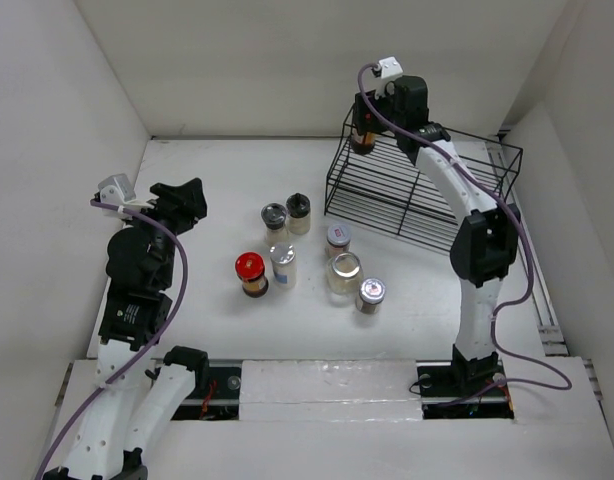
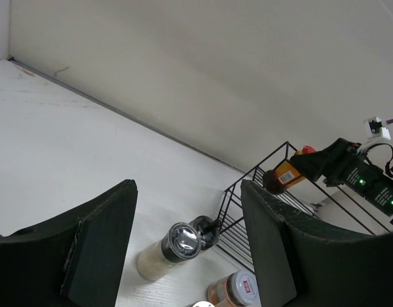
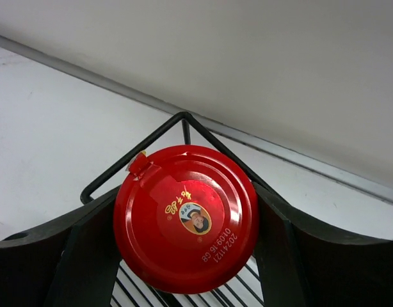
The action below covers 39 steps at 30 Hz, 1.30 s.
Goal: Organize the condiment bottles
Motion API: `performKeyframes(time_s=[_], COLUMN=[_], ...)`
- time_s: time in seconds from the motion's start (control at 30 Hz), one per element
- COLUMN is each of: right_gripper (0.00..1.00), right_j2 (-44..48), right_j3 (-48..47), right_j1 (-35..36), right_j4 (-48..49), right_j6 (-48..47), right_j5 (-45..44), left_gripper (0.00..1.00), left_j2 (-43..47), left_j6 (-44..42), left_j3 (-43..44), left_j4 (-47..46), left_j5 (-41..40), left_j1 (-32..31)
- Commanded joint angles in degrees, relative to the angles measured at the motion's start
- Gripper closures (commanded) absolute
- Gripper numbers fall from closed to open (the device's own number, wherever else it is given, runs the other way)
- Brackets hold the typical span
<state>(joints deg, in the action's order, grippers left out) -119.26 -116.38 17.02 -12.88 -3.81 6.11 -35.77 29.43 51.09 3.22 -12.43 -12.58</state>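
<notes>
My right gripper (image 1: pixel 365 128) is opening around a dark jar with a red lid (image 3: pixel 185 217), at the far left corner of the black wire rack (image 1: pixel 412 180); the jar also shows in the left wrist view (image 2: pixel 284 176). Several condiment bottles stand on the table: a red-lidded dark jar (image 1: pixel 251 272), a grey-capped shaker (image 1: pixel 275 220), a black-capped one (image 1: pixel 298 212), a silver-lidded jar (image 1: pixel 283 264), an orange-labelled jar (image 1: pixel 337 238), a clear open jar (image 1: pixel 343 272) and a silver-lidded jar (image 1: pixel 370 294). My left gripper (image 1: pixel 182 203) is open and empty, left of the group.
The rack stands at the back right against the white enclosure wall. White walls close in the table on left, back and right. The right arm (image 1: pixel 477 250) reaches over the rack's near side.
</notes>
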Motion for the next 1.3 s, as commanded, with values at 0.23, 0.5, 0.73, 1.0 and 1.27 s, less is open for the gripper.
performKeyframes(time_s=[0.23, 0.5, 0.73, 1.0, 1.27], right_gripper=[0.00, 0.57, 0.05, 0.01, 0.01], right_j2=[10.44, 27.31, 35.05, 35.96, 24.53], right_j3=[0.88, 29.59, 48.17, 54.59, 47.65], right_j1=[1.26, 10.64, 25.32, 30.97, 34.75], right_j4=[6.82, 17.88, 21.42, 15.53, 14.73], right_j6=[0.21, 2.66, -2.59, -6.56, -7.08], right_j5=[-1.89, 4.43, 10.06, 9.54, 10.77], left_gripper=[0.38, 0.38, 0.38, 0.38, 0.38], left_j2=[0.52, 0.00, -1.14, -1.75, -1.06], left_j6=[-0.69, -0.69, -0.69, -0.69, -0.69], left_j3=[-0.90, -0.91, -0.38, -0.38, -0.38], left_j4=[-2.52, -3.05, -2.96, -2.96, -2.96], left_j5=[1.18, 1.18, 1.79, 1.79, 2.93], left_j1=[0.19, 0.19, 0.19, 0.19, 0.19])
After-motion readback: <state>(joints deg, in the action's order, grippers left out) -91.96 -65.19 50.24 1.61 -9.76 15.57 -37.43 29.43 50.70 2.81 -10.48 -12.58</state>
